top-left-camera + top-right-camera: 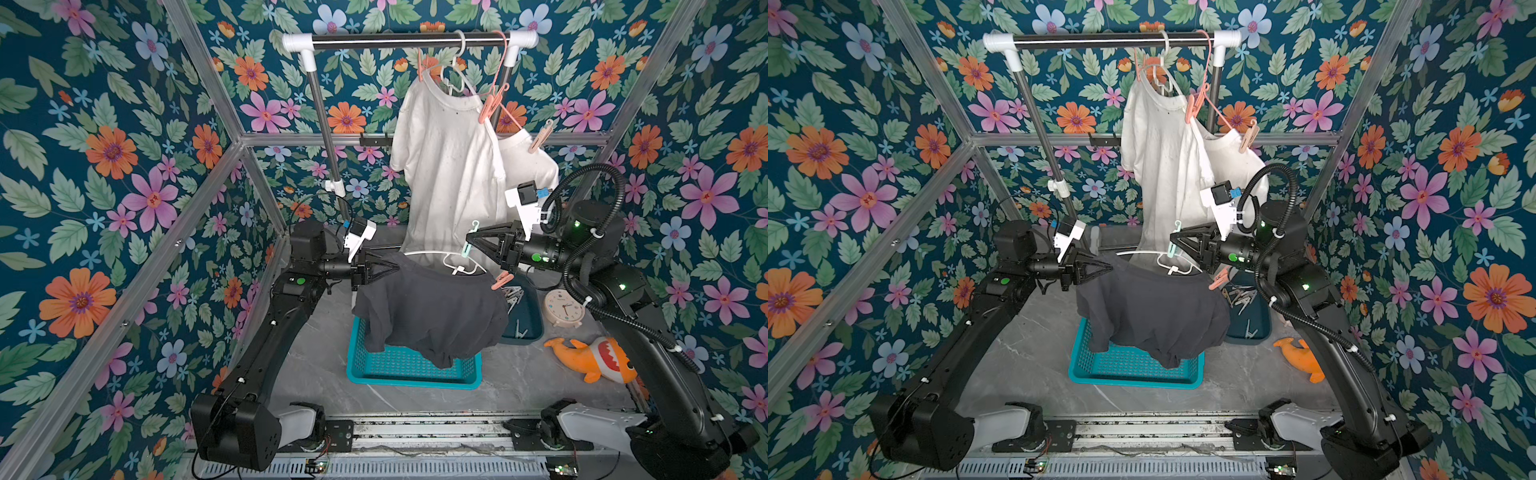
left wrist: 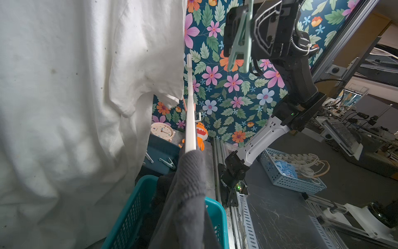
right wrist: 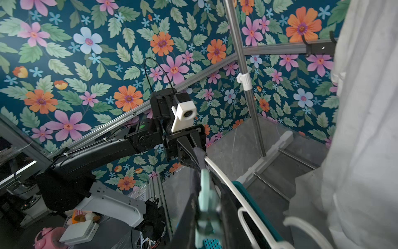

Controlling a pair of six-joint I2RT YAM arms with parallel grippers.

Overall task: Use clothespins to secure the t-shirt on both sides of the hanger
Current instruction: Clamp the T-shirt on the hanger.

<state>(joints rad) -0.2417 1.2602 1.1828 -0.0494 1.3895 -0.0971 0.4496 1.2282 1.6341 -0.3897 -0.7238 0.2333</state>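
A mint-green clothespin (image 3: 207, 207) sits closest to the right wrist camera. The right gripper (image 1: 471, 243) is clamped tight on it and holds it upright. In a top view it hangs just above the white hanger (image 1: 432, 252), near the collar of the dark t-shirt (image 1: 432, 311) draped over that hanger.

The left gripper (image 1: 395, 264) is closed on the shirt's opposite shoulder, pinching fabric and hanger end together. A salmon-pink clothespin (image 1: 502, 281) sits on the shoulder nearer the right arm, touching the shirt's edge.

The shirt's hem droops into a teal basket (image 1: 415, 374) at the middle of the grey tabletop (image 1: 307, 365). Just beside the basket, toward the tabletop's right edge, a dark blue tray (image 1: 525, 324) holds loose clothespins (image 1: 513, 295). A clock (image 1: 563, 307) and an orange shark toy (image 1: 598, 359) lie near it.
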